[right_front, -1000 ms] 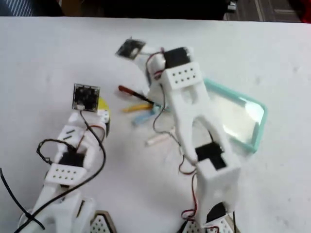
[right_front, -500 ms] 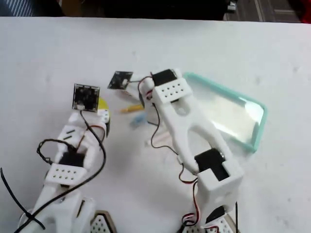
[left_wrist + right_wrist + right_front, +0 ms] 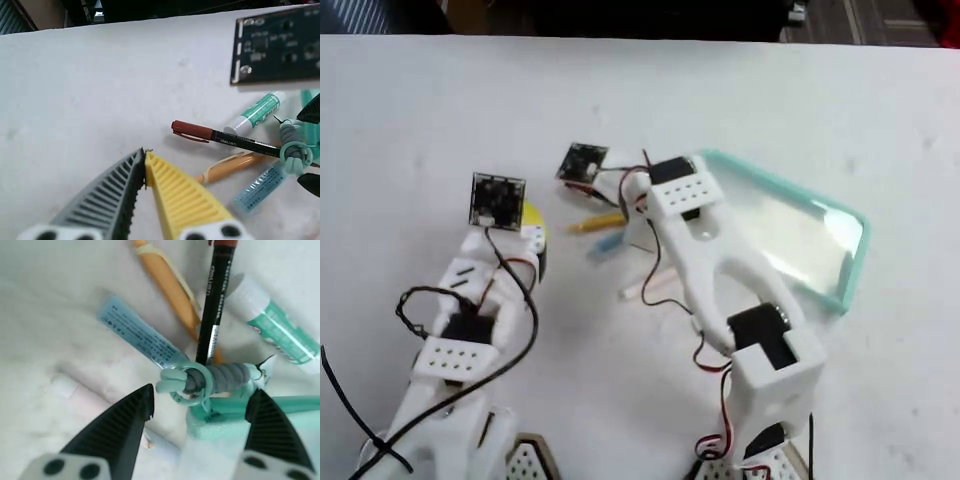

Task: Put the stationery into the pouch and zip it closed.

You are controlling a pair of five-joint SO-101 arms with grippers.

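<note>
The clear pouch with teal trim (image 3: 854, 250) lies flat on the white table, right of centre. Its teal zipper pull (image 3: 192, 381) sits at the pouch corner, between the fingers of my open right gripper (image 3: 204, 394), untouched by them. Beside the pull lie an orange pen (image 3: 170, 287), a black pen with a brown cap (image 3: 212, 310), a green-and-white stick (image 3: 277, 330), a blue tube (image 3: 140, 335) and a pale pink stick (image 3: 82, 400). My left gripper (image 3: 144, 154) is shut on nothing, a little way short of the brown-capped pen (image 3: 215, 136).
The right arm (image 3: 720, 270) stretches from the near edge over the pouch's left end and hides part of the stationery. The left arm (image 3: 460, 320) rests at the lower left. Bare white table lies to the far left and far right.
The right arm drew back toward the near edge and lowered over the stationery, then shifted slightly right. It now covers the brown-capped pen in the high view. The left arm kept still.
</note>
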